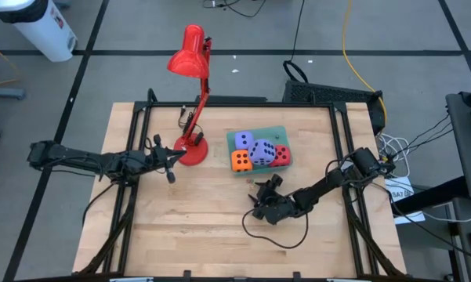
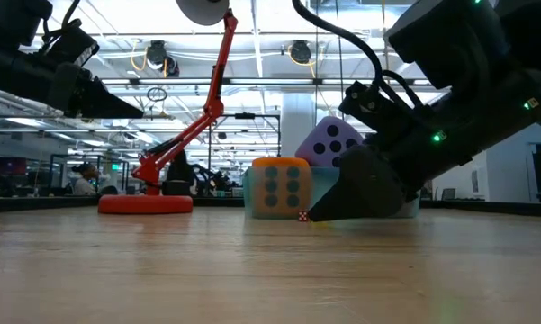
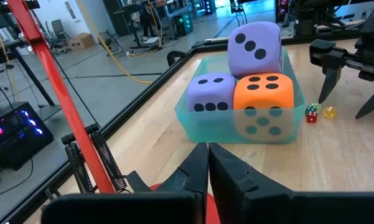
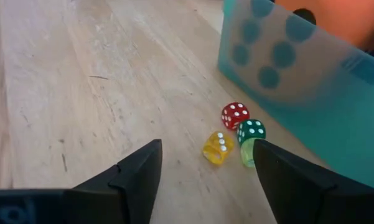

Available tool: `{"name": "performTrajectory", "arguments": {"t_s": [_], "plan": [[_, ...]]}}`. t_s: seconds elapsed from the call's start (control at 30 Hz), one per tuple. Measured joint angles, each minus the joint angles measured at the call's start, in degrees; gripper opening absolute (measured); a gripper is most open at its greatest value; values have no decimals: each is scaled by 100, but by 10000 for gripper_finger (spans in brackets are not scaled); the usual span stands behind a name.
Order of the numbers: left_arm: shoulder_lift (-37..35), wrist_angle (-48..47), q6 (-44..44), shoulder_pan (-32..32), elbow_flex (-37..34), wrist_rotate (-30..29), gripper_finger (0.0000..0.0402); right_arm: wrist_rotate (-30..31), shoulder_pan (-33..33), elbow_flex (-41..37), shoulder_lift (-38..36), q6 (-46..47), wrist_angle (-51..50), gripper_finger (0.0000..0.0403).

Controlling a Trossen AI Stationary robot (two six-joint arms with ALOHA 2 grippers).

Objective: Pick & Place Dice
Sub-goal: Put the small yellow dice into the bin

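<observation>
The large foam dice sit packed in a teal tray (image 1: 279, 131): two lavender-blue ones (image 1: 244, 141) (image 1: 261, 151), an orange one (image 1: 240, 160) and a red one (image 1: 280, 155). In the left wrist view the orange die (image 3: 264, 93) stands against the tray's front wall. My right gripper (image 1: 258, 194) is open, low over the table just near of the tray. Tiny red (image 4: 235, 115), green (image 4: 251, 132) and yellow (image 4: 215, 148) dice lie on the wood just ahead of its spread fingers. My left gripper (image 1: 171, 163) is shut, by the lamp's base.
A red desk lamp (image 1: 190, 63) stands on its round base (image 1: 193, 150) left of the tray, its arm leaning toward the far edge. A black cable (image 1: 274, 235) loops on the table near the right arm. Bare wood lies toward the near edge.
</observation>
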Motion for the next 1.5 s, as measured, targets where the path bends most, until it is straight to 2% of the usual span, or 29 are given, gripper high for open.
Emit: {"name": "performTrajectory", "arguments": {"t_s": [0.43, 0.67, 1.0, 1.23, 1.5], "plan": [[0, 0, 0, -1, 1, -1, 26, -447, -266, 0, -7, -130, 4, 168], [0, 0, 0, -1, 1, 0, 26, -498, -363, 0, -7, -123, 7, 131], [0, 2, 0, 0, 1, 0, 26, -738, -344, 2, -17, -163, 13, 42], [0, 1, 0, -1, 1, 0, 26, -1206, -238, -5, -373, -480, 173, 45], [0, -1, 0, -1, 1, 0, 26, -1199, -124, 2, -1242, -1148, 298, 44]]}}
